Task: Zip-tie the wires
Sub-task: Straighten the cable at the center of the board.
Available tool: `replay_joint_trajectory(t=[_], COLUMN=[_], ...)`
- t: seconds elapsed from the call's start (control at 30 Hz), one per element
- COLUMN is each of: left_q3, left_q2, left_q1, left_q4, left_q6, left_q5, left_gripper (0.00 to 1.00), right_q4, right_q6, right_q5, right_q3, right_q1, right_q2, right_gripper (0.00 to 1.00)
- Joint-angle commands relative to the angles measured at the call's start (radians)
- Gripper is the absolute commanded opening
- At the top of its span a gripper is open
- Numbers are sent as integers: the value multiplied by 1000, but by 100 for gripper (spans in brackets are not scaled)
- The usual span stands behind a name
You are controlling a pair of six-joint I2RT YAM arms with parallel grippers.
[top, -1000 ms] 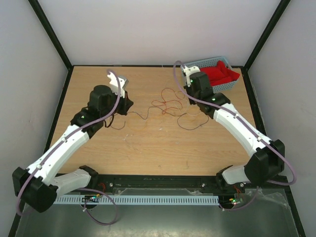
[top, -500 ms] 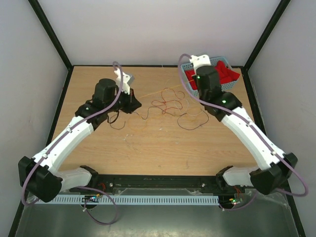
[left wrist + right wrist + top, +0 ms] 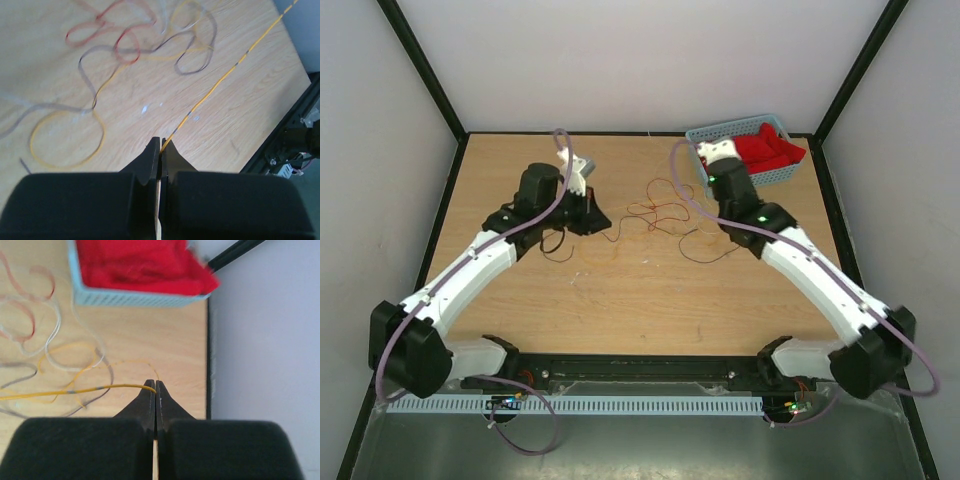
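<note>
Your left tool was clamped shut on a yellow strand. Your right tool was pinched shut on what looked like the same strand's other end, probably to draw it taut. The other wires lay loosely curled on the desk between both tools. No writing was legible.
</note>
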Motion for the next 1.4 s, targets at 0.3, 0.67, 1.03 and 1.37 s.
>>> replay_joint_trajectory(t=[0.3,0.67,1.03,1.37], left_q3=[-277,-208,-125,-106], left_q2=[2,284,360,393], left_q1=[268,325,325,325], left_q4=[-59,-58,-113,-137], left_q6=[-95,-10,36,60], left_q5=[9,-29,-103,-120], left_gripper=[0,0,0,9], right_q4=[22,26,6,-126], right_q6=[189,174,146,96], right_q5=[-233,-327,-430,-481], right_q3=[17,77,95,215], right_q1=[152,167,157,111], right_q2=[450,621,593,468], right_gripper=[3,32,64,86])
